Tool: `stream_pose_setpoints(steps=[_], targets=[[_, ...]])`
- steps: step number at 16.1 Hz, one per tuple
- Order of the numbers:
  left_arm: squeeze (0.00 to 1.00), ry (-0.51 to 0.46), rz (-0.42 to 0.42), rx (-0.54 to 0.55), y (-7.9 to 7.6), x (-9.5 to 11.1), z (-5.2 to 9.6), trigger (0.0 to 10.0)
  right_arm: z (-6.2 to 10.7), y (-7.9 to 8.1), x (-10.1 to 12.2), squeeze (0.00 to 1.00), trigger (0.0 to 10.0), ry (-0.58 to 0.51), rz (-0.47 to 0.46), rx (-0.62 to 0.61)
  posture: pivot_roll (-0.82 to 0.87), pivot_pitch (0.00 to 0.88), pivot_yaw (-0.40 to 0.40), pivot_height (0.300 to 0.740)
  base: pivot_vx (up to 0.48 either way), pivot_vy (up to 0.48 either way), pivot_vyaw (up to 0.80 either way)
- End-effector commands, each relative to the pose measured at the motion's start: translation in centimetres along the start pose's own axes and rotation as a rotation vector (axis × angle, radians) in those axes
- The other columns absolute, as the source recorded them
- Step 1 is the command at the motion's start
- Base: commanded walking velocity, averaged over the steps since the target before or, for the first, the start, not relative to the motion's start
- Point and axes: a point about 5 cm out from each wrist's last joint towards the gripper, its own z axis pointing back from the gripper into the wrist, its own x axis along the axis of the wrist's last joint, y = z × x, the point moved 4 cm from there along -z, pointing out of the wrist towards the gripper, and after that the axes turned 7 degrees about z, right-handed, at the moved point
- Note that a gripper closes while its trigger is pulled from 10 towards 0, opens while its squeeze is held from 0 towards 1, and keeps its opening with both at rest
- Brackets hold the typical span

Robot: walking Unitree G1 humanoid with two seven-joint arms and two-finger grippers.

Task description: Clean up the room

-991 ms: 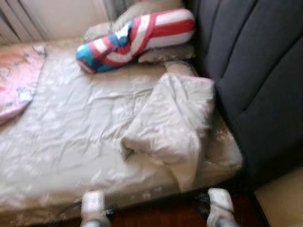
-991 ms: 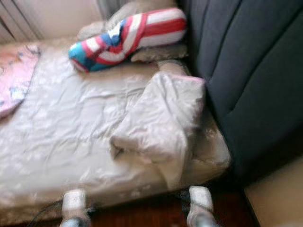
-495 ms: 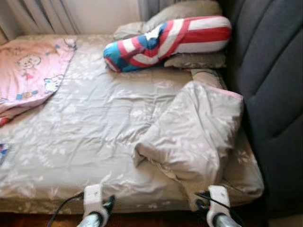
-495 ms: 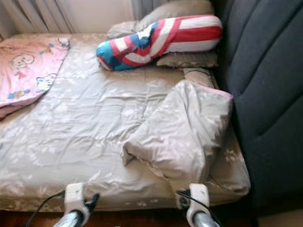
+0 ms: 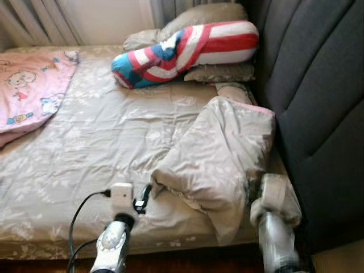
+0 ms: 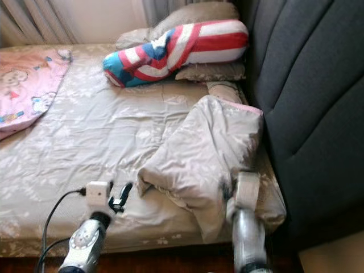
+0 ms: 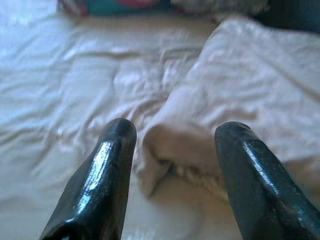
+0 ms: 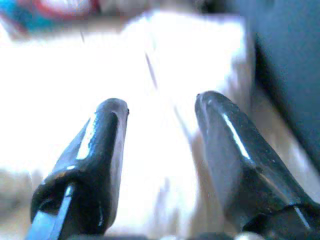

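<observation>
A crumpled beige quilt [image 5: 222,153] lies folded back on the right side of the bed [image 5: 85,142], by the dark headboard. My left gripper [image 5: 144,197] is open just short of the quilt's near left corner. In the left wrist view that folded corner [image 7: 175,150] lies ahead between the two fingers [image 7: 107,165]. My right arm [image 5: 274,227] reaches to the quilt's near right edge, which hangs over the mattress side. My right gripper [image 8: 161,102] is open, with the pale quilt [image 8: 165,60] right in front of it.
A red, white and blue striped bolster [image 5: 182,51] leans on beige pillows [image 5: 205,14] at the bed's head. A pink printed blanket [image 5: 28,91] covers the far left. The padded dark grey headboard [image 5: 318,114] rises on the right. Curtains [image 5: 34,17] hang behind.
Both arms have come up and forward from the bed's near edge to the quilt's near fold. The camera has shifted too.
</observation>
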Motion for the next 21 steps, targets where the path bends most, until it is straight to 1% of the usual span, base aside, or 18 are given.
stream_pose_setpoints(steps=[1,2,3,5,7,10,11,12,13,16,18,21], targets=[[0.0,-0.005,-0.014,-0.009,0.1,-0.4,1.1,10.0,1.6,-0.2,-2.1,0.0,10.0,0.046,-0.027,-0.012,-0.04,0.135,0.0,0.74,0.0,0.0,0.0],[0.0,-0.012,-0.018,-0.014,0.0,-0.3,1.3,10.0,1.7,-0.1,-2.0,0.0,10.0,0.037,-0.028,-0.01,-0.05,0.131,0.001,0.74,0.0,0.0,0.0],[0.0,-0.032,-0.026,-0.022,0.0,-0.1,2.0,10.0,2.3,0.1,-2.2,0.0,10.0,0.024,-0.032,-0.009,-0.05,0.124,0.001,0.74,0.0,0.0,0.0],[0.0,-0.071,-0.047,-0.01,0.4,0.9,2.7,10.0,3.5,-0.4,-2.7,0.0,10.0,0.017,-0.04,-0.034,-0.04,0.112,-0.006,0.74,0.0,0.0,0.0],[0.0,-0.084,-0.045,0.01,1.0,1.5,2.6,10.0,3.8,-0.7,-2.6,0.0,10.0,0.013,-0.043,-0.054,-0.04,0.108,-0.008,0.74,0.0,0.0,0.0],[0.0,-0.078,-0.053,-0.003,0.9,1.7,2.3,10.0,3.4,-0.5,-2.4,0.0,10.0,0.017,-0.038,-0.052,-0.05,0.092,-0.007,0.74,0.0,0.0,0.0],[0.0,-0.08,-0.052,-0.005,0.9,1.8,2.2,10.0,3.3,-0.4,-2.3,0.0,10.0,0.019,-0.03,-0.048,-0.05,0.092,-0.007,0.74,0.0,0.0,0.0],[0.0,-0.082,-0.053,-0.011,0.6,2.1,2.1,10.0,3.1,-0.3,-2.2,0.0,10.0,0.028,0.005,-0.041,-0.04,0.08,-0.012,0.74,0.0,0.0,0.0],[0.0,-0.083,-0.051,-0.009,0.6,2.2,2.1,10.0,3.0,-0.3,-2.2,0.0,10.0,0.04,0.0,-0.046,-0.04,0.078,-0.012,0.74,0.0,0.0,0.0],[0.0,-0.084,-0.048,-0.011,0.5,2.3,2.1,10.0,3.0,-0.3,-2.3,0.0,10.0,0.047,0.001,-0.042,-0.04,0.074,-0.01,0.705,0.0,0.0,0.0],[0.0,-0.085,-0.046,-0.014,0.4,2.4,2.0,10.0,3.1,-0.2,-2.1,0.0,10.0,0.027,-0.011,-0.042,-0.04,0.073,-0.01,0.7,0.0,0.0,0.0],[0.0,-0.088,-0.035,-0.017,0.2,2.8,1.6,10.0,3.0,-0.2,-1.7,0.0,10.0,0.013,-0.017,-0.046,-0.04,0.104,-0.014,0.7,0.0,0.0,0.0]])
